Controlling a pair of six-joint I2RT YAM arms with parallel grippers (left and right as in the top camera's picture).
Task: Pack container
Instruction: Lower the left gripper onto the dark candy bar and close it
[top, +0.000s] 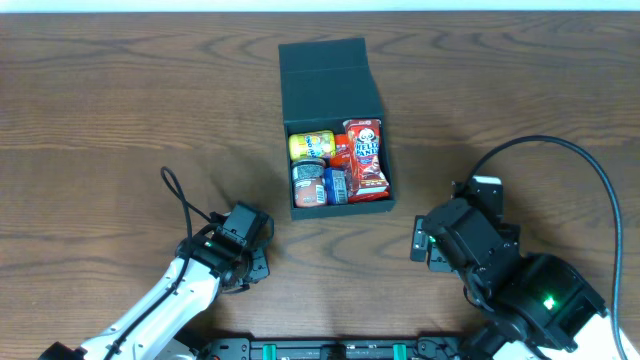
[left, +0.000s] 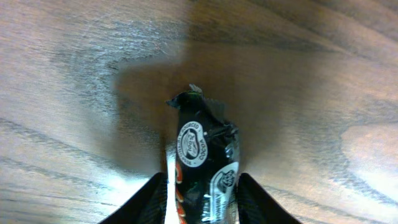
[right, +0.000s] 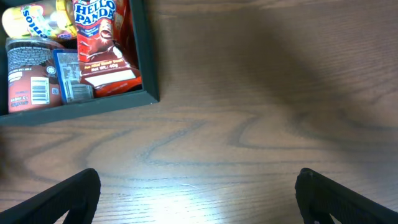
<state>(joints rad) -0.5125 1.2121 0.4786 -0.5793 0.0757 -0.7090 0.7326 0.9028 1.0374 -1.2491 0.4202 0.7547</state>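
Note:
The dark teal container (top: 335, 88) stands open at the table's middle back, lid flap folded back flat behind it. Inside lie a red Hello Panda packet (top: 365, 155), a yellow packet (top: 311, 144), a brown jar (top: 309, 184) and a blue packet (top: 336, 185). The container's corner also shows in the right wrist view (right: 147, 93). My left gripper (left: 202, 196) is shut on a black snack packet (left: 202, 155) just above the wood, at front left of the container (top: 245, 262). My right gripper (right: 199, 193) is open and empty over bare wood, front right of the container.
The wooden table (top: 110, 110) spreads to both sides of the container. A black cable (top: 185, 205) loops by the left arm, and another cable (top: 590, 170) arcs over the right arm.

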